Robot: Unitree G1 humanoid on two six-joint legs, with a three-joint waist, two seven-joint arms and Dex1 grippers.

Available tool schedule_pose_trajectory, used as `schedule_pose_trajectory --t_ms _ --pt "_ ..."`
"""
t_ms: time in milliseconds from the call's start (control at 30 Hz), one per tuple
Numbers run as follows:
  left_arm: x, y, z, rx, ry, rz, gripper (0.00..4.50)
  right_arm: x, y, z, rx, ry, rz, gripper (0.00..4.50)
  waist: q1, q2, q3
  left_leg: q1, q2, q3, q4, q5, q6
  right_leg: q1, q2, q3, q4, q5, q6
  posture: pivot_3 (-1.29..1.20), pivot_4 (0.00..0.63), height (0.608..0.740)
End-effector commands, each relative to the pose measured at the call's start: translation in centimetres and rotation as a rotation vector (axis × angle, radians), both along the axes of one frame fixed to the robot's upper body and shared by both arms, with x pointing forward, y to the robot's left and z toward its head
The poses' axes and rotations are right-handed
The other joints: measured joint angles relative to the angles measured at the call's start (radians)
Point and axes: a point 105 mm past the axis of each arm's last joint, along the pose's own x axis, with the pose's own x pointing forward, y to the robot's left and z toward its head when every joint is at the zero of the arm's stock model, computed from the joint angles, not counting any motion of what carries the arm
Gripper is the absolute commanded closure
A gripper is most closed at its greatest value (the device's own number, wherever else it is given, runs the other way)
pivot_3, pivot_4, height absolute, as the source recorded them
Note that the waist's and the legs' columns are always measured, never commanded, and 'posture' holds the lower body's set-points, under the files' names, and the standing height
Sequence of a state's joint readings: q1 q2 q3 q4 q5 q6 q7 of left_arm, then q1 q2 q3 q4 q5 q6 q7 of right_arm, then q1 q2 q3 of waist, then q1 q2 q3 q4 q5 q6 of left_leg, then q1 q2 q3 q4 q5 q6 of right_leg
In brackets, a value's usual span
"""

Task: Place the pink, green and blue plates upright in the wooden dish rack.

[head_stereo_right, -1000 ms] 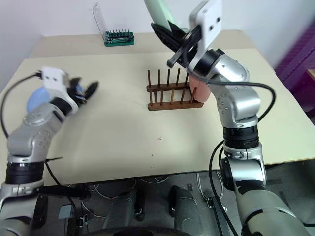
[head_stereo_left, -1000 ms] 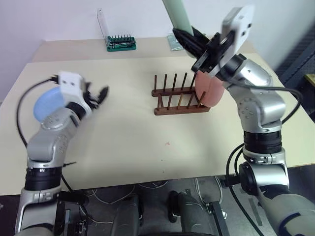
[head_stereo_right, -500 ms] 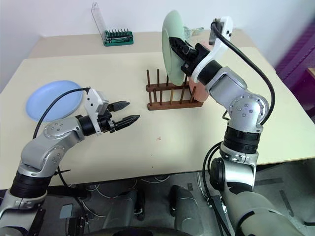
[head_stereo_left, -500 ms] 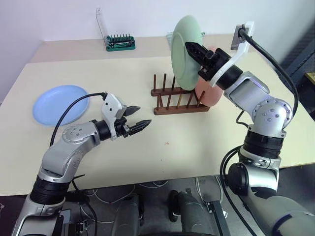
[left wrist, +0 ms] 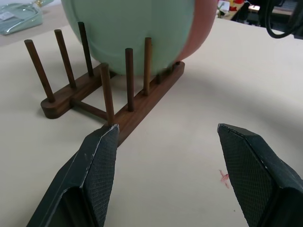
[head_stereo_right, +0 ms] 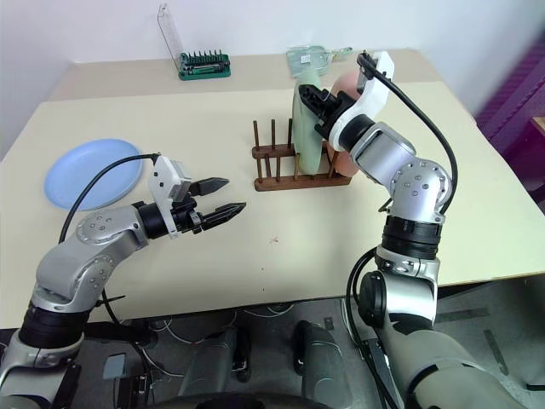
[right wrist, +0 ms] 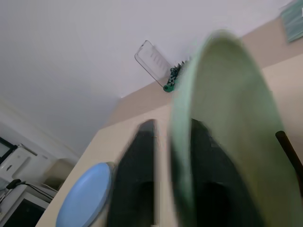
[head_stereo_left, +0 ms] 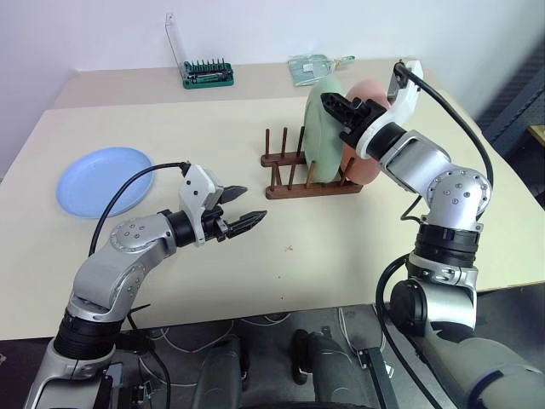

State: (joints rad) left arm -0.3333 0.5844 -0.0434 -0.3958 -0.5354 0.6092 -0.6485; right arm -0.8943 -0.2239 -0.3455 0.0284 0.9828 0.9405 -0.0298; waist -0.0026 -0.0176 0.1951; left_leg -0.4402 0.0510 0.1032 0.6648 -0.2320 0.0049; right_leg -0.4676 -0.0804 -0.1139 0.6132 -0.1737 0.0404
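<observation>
My left gripper: nearest to me, over the bare tan table, pointing at the rack. Its two black fingers stand well apart with nothing between them.
Red mark: one small spot on the tabletop, just ahead of my left fingers.
Blue plate: one, lying flat on the table off to my left, well apart from the rack and touched by neither gripper.
Wooden dish rack: one, dark brown, two base rails with upright pegs, at mid table. The left wrist view shows six pegs clear of the plates, three on each rail; more may be hidden.
Green plate: one, standing on edge among the pegs toward the rack's right end, leaning slightly.
Pink plate: one, upright just behind the green plate at the rack's right end; I cannot tell whether the two touch.
My right gripper: at the upper rim of the green plate, one finger on each side of it, fingers parted; I cannot tell whether they press on the plate.
Plates counted: three, two in the rack, one on the table.
Green tool holder: one, with a clear back, at the far edge.
Clear packet: one, lying flat at the far edge, beyond the rack.
</observation>
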Motion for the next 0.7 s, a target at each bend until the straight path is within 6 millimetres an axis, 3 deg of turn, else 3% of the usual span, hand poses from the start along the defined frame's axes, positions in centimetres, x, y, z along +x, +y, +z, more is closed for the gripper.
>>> schedule_pose_trajectory --t_ms 33,100,433,467,600,667,700 --pt "-0.4 -0.2 1.1 -0.017 -0.040 -0.011 1.06 -0.7 0.3 2.8 -0.040 -0.128 -0.009 1.41 -0.003 0.000 0.000 0.000 0.000 0.000 0.000 0.000 0.000 0.000 0.000 0.000 0.000 0.000 0.000 0.00 0.150 0.730" --pt "-0.4 -0.3 1.1 -0.018 -0.040 -0.011 1.06 -0.8 0.4 3.1 -0.095 -0.162 -0.019 0.46 -0.005 0.000 0.000 0.000 0.000 0.000 0.000 0.000 0.000 0.000 0.000 0.000 0.000 0.000 0.000 0.00 0.150 0.730" --pt "0.3 0.3 1.1 -0.032 -0.058 0.037 1.06 -1.8 -0.7 5.4 -0.550 -0.462 -0.103 0.46 -0.008 0.000 0.000 -0.001 -0.001 -0.001 0.000 0.000 0.000 0.000 0.000 0.000 0.000 -0.001 0.001 0.00 0.150 0.730" --pt "1.0 1.1 1.3 -0.049 -0.071 0.094 1.06 -2.0 -0.7 6.0 -0.625 -0.542 -0.117 0.46 -0.008 0.000 0.000 -0.001 -0.001 0.000 0.000 0.000 0.000 0.000 0.000 0.000 0.000 -0.001 0.001 0.00 0.150 0.730" --pt "5.0 7.1 2.5 -0.207 -0.072 0.517 0.08 -3.6 1.3 7.1 -0.838 -0.817 -0.040 0.39 -0.010 0.000 0.000 -0.001 -0.001 -0.001 0.000 0.000 0.000 -0.001 0.001 0.000 0.000 -0.001 0.001 0.00 0.150 0.730" --pt "5.8 9.9 2.9 -0.258 -0.077 0.678 0.08 -4.5 2.9 7.0 -0.876 -0.904 0.036 0.39 -0.014 0.000 0.000 0.000 -0.001 -0.001 0.000 0.000 0.000 -0.001 0.002 0.000 0.000 -0.001 0.001 0.00 0.150 0.730" --pt "6.2 12.7 3.3 -0.327 -0.071 0.827 0.08 -5.1 4.1 6.7 -0.874 -0.941 0.103 0.39 -0.014 0.000 0.000 0.000 0.000 -0.001 0.000 0.000 0.000 -0.001 0.002 0.000 0.000 -0.001 0.001 0.00 0.150 0.730"
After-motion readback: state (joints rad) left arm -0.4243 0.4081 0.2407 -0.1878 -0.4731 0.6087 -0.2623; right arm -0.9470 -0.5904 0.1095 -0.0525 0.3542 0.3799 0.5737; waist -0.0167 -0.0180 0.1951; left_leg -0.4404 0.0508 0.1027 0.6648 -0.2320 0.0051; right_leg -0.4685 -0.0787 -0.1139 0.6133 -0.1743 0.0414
